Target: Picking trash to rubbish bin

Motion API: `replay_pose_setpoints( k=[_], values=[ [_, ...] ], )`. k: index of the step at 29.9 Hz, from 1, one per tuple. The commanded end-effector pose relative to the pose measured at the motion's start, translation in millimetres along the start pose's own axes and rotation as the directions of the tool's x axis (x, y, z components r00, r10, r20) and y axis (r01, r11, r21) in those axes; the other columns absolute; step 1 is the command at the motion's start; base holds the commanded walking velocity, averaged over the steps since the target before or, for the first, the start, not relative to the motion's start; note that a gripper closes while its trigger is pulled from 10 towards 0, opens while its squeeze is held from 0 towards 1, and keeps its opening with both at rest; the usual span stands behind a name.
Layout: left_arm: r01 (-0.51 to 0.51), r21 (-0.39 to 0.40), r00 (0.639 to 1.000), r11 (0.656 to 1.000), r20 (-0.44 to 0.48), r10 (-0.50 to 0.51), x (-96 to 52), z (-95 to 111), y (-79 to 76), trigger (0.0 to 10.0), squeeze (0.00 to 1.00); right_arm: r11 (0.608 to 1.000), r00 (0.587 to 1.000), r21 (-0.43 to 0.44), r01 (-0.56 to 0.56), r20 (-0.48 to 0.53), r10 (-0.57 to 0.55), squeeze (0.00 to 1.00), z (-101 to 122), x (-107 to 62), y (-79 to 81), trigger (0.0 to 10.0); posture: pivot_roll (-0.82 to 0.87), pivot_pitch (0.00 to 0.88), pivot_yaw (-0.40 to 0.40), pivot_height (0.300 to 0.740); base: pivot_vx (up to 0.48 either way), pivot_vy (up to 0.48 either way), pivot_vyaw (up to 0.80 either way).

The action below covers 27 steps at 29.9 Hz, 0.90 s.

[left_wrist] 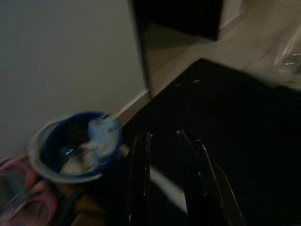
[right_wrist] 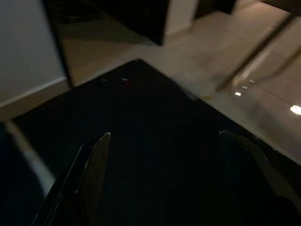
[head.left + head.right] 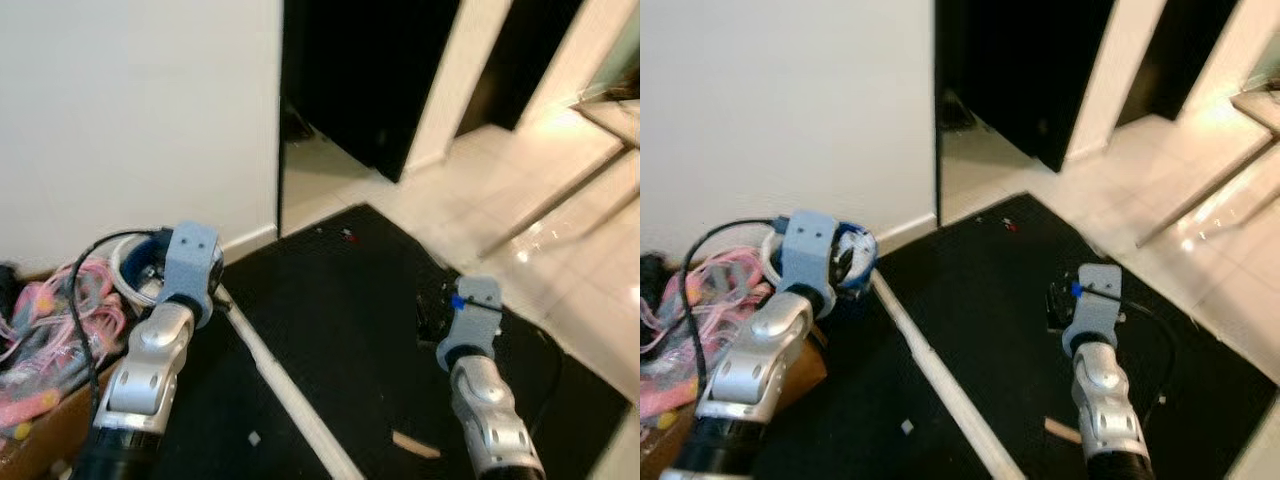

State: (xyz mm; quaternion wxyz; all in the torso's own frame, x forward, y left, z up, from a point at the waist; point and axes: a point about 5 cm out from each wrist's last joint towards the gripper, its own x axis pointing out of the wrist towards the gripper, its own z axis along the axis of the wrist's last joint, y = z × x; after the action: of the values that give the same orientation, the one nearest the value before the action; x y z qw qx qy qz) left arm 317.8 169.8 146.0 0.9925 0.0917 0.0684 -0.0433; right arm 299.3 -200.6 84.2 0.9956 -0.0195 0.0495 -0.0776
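A blue rubbish bin [image 1: 75, 146] holding crumpled pale trash [image 1: 101, 139] stands against the white wall [image 3: 130, 110], beside the black mat [image 3: 350, 330]; left gripper [image 1: 164, 155] narrowly parted and empty near the bin, right gripper [image 2: 164, 160] wide open, empty.

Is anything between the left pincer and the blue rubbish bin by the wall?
Nothing visible. The left pincer is open and empty, just beside the blue rubbish bin, which already holds crumpled trash. Only dark mat lies between them.

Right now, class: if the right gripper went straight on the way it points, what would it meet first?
Probably the black mat: the open right gripper points forward and down over it, nothing showing between. Depth is unclear, so the tiled floor beyond stays possible.
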Motion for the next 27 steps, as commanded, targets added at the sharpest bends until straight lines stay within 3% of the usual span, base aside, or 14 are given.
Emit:
replay_pose_setpoints(
  k=[1, 5, 15, 27],
  values=[
    [0.008, -0.004, 1.000, 1.000, 0.015, -0.008, -0.3, 2.1, -2.3, 10.0, 0.00, 1.000, 1.000, 0.004, 0.012, -0.001, -0.012, 0.00, 0.3, -1.7, -4.5, 10.0, -0.05, 0.073, -0.023, 0.740, 0.000, 0.000, -0.80],
    [0.026, 0.005, 0.999, 1.000, 0.026, -0.026, 1.5, 4.2, -5.6, 10.0, 0.00, 0.999, 0.999, 0.011, 0.032, -0.006, -0.032, 0.00, 0.1, -1.6, -11.0, 10.0, -0.05, 0.073, -0.022, 0.740, 0.000, 0.000, -0.80],
    [0.034, -0.021, 0.999, 0.999, 0.043, -0.034, 2.6, 8.0, -11.4, 10.0, 0.00, 0.999, 1.000, 0.039, 0.019, -0.016, -0.019, 0.00, -2.0, -4.9, -4.1, 10.0, -0.04, 0.080, -0.029, 0.740, 0.000, 0.000, -0.80],
    [0.060, 0.001, 0.997, 0.998, 0.038, -0.060, 3.4, 6.1, -9.4, 10.0, 0.00, 0.997, 0.999, 0.063, 0.047, -0.018, -0.046, 0.00, -2.1, -5.0, -7.5, 10.0, -0.04, 0.067, -0.024, 0.740, 0.000, 0.000, -0.80]
  ],
)
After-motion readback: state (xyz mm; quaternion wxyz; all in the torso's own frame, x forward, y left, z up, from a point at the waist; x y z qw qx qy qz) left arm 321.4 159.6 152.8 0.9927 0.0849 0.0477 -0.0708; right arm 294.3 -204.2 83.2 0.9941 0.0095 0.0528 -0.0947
